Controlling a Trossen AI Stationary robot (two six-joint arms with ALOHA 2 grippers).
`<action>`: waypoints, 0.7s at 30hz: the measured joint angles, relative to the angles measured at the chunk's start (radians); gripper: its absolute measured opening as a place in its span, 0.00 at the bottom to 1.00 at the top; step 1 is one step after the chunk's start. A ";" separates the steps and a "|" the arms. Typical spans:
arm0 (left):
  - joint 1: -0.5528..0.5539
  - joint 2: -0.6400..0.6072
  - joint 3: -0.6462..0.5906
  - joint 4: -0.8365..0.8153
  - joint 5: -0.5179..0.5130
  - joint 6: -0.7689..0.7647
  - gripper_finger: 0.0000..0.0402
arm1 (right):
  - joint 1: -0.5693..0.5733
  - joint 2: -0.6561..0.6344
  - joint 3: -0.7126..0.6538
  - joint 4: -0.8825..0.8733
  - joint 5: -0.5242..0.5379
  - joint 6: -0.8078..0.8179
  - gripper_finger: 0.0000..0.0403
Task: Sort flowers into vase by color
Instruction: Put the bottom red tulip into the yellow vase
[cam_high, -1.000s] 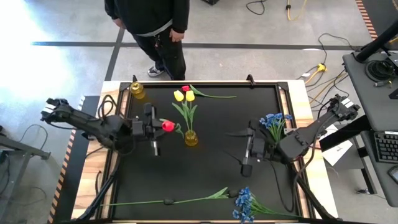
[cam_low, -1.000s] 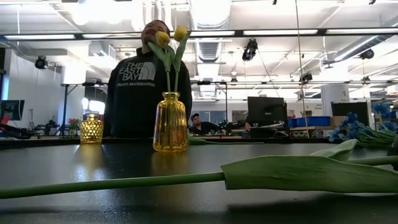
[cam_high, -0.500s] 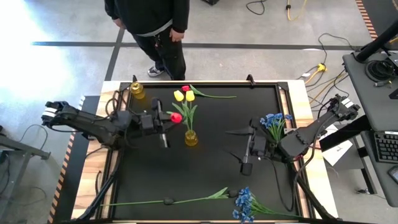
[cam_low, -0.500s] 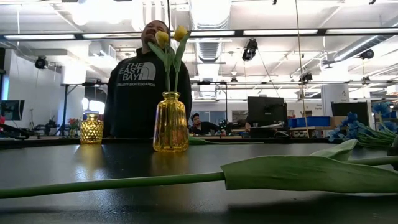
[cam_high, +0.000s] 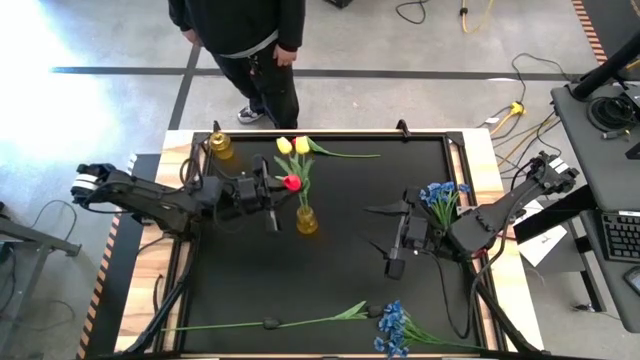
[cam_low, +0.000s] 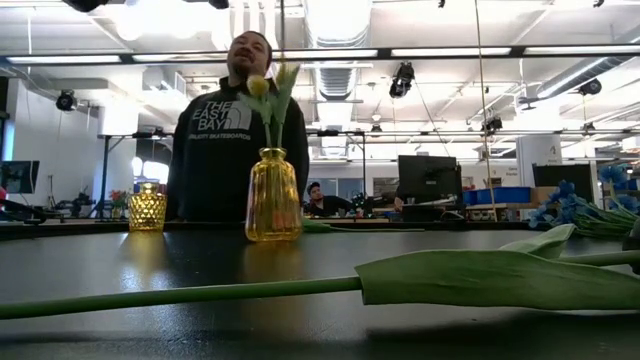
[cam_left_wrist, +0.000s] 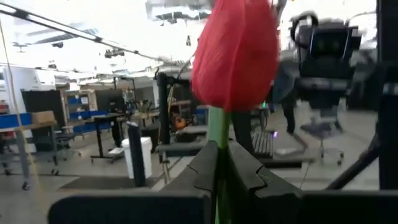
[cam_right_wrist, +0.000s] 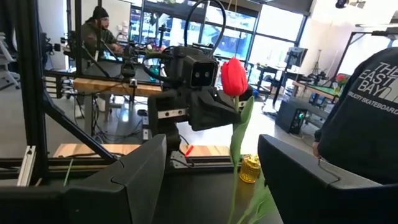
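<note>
Background: behind the black table (cam_high: 330, 280) a person (cam_high: 245, 30) is standing.
Hidden: your right gripper (cam_high: 399, 240) is waiting with fingers apart; its blue bunch (cam_high: 440, 198) is lying just beside it.
Count: two vases are showing, amber vase (cam_high: 307, 221) and small vase (cam_high: 220, 145).
Held: your left gripper (cam_high: 272, 190) is clamping the red tulip (cam_left_wrist: 236, 53) upright beside the amber vase.

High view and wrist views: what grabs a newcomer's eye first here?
The red tulip, pinched by its stem in the left gripper, held up beside the yellow vase mid-table. That vase already holds yellow tulips. The right gripper waits open, right of the vase.
</note>
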 joint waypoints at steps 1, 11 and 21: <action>0.000 0.003 0.000 0.017 0.000 -0.002 0.00 | 0.000 0.000 0.000 0.000 0.000 0.000 0.61; 0.000 -0.001 0.005 0.010 -0.002 -0.002 0.00 | 0.000 0.000 0.000 -0.001 0.000 0.000 0.61; 0.016 -0.091 0.037 -0.152 -0.098 -0.047 0.00 | 0.000 0.000 0.000 -0.010 0.037 0.093 0.61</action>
